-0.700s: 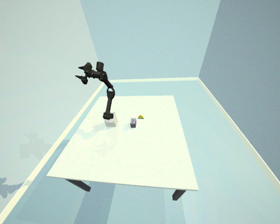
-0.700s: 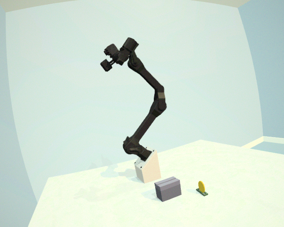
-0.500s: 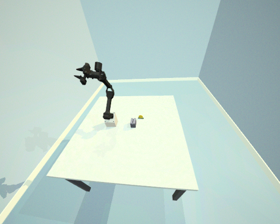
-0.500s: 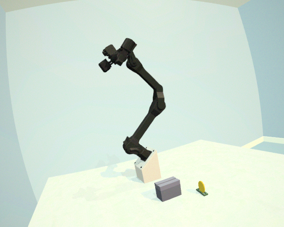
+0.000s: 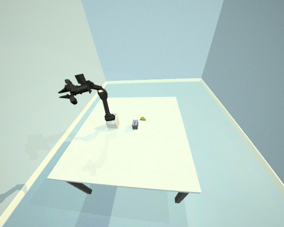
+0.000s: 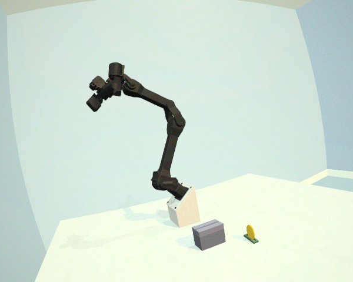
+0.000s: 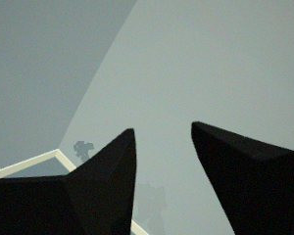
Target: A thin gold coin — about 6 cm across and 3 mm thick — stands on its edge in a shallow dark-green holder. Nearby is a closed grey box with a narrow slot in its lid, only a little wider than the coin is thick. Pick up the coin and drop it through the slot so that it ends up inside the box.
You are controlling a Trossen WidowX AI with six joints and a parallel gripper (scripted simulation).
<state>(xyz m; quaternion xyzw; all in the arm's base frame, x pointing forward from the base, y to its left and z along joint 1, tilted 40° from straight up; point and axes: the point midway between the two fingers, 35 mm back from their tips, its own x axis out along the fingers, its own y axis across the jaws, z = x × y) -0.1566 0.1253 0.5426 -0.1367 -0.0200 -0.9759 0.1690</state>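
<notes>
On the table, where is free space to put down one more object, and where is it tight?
Free: the wide near half of the table, and the right side beyond the coin. Tight: the row of arm base, grey box and holder.

White table (image 6: 292, 218), three things on it.
We see the arm's base block (image 6: 185, 209), a grey box (image 6: 208, 234) just beside it, and the green holder (image 6: 251, 238) nearby.
</notes>
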